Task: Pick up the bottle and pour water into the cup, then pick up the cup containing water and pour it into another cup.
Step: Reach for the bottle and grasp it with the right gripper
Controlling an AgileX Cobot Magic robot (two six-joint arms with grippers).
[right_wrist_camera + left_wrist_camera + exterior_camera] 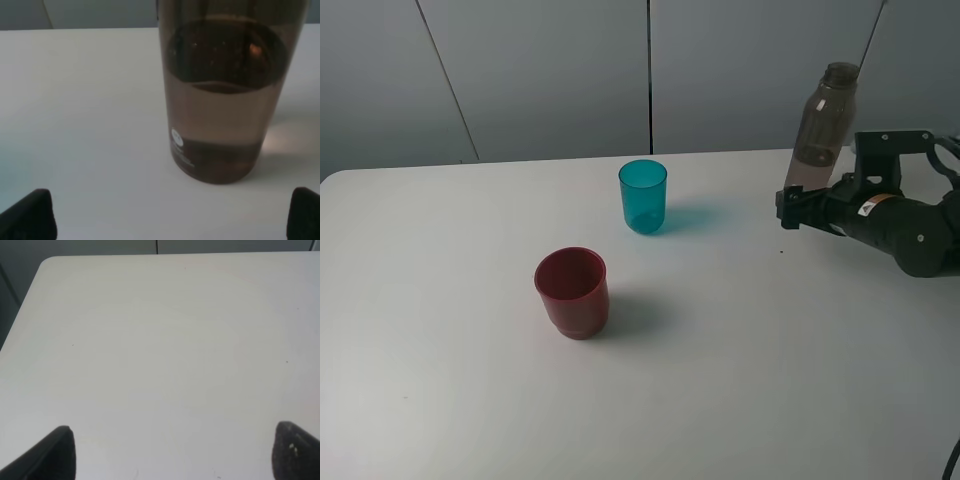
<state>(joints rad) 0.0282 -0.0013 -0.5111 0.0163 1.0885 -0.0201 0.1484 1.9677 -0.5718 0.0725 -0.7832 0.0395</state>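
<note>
**White table (740,400), bottle standing free**

Well right of the teal cup (643,196) the smoky bottle (823,120) stands upright, partly full. The right gripper (167,217) faces it, jaws wide, not touching. The red cup (572,292) stands near the teal cup. The left gripper (172,455) is also spread wide.

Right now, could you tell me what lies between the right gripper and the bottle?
Nothing: in the right wrist view only bare white table separates the open right gripper from the bottle standing ahead of it.
</note>
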